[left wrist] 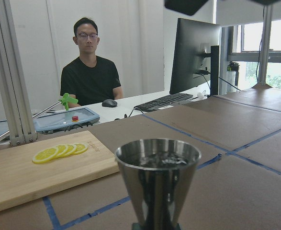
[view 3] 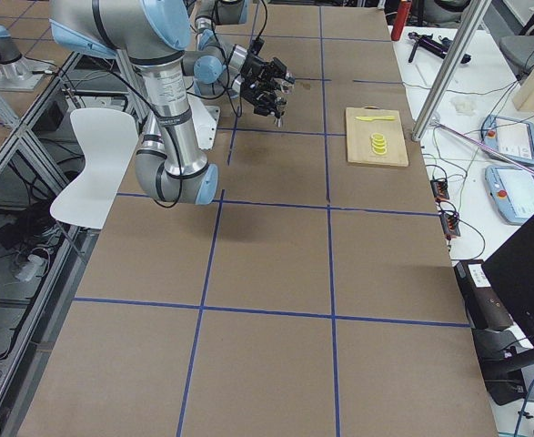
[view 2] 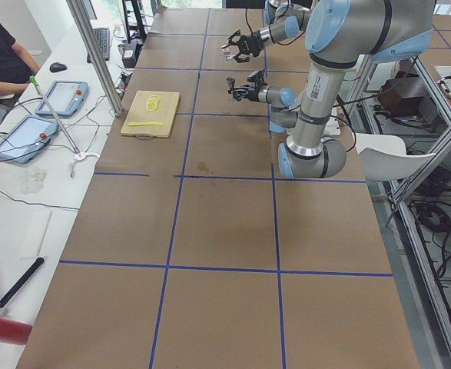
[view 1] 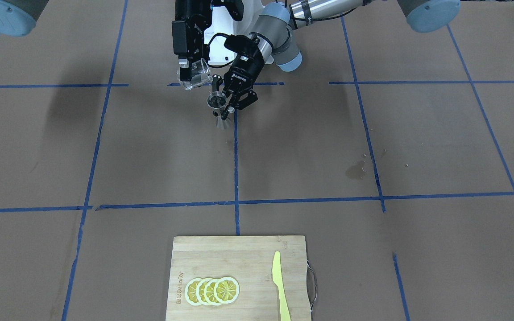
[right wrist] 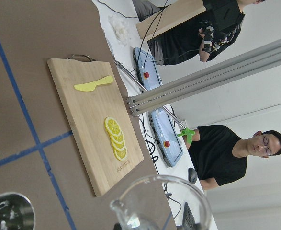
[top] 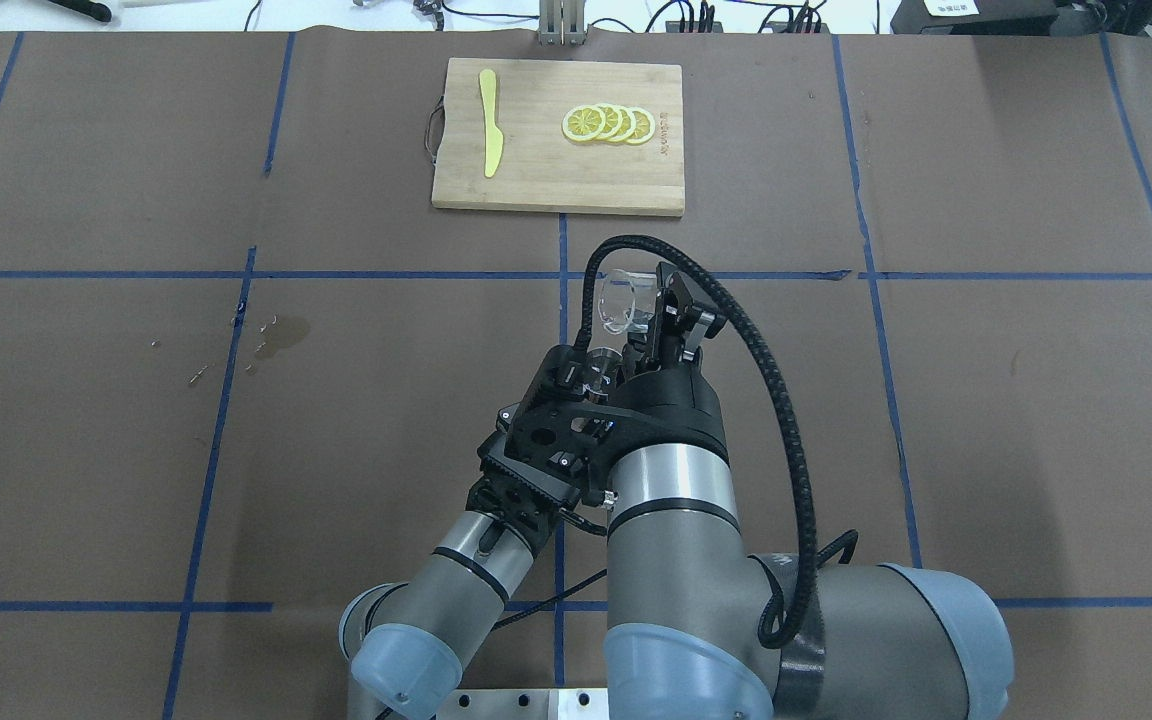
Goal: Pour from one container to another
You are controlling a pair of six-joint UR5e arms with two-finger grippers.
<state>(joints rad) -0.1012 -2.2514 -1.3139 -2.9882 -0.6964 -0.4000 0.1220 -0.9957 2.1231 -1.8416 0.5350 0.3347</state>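
My right gripper is shut on the clear glass cup and holds it in the air, tipped over with its mouth toward the jigger. In the overhead view the cup sits just beyond the jigger. My left gripper is shut on the waist of the silver hourglass jigger, which is lifted off the table and upright. The left wrist view shows the jigger close up, with clear liquid in its top cone. The right wrist view shows the cup's rim to the right of the jigger's mouth.
A wooden cutting board with lemon slices and a yellow knife lies at the table's far side from the robot. A wet stain marks the brown paper. A person sits at a desk beyond the board.
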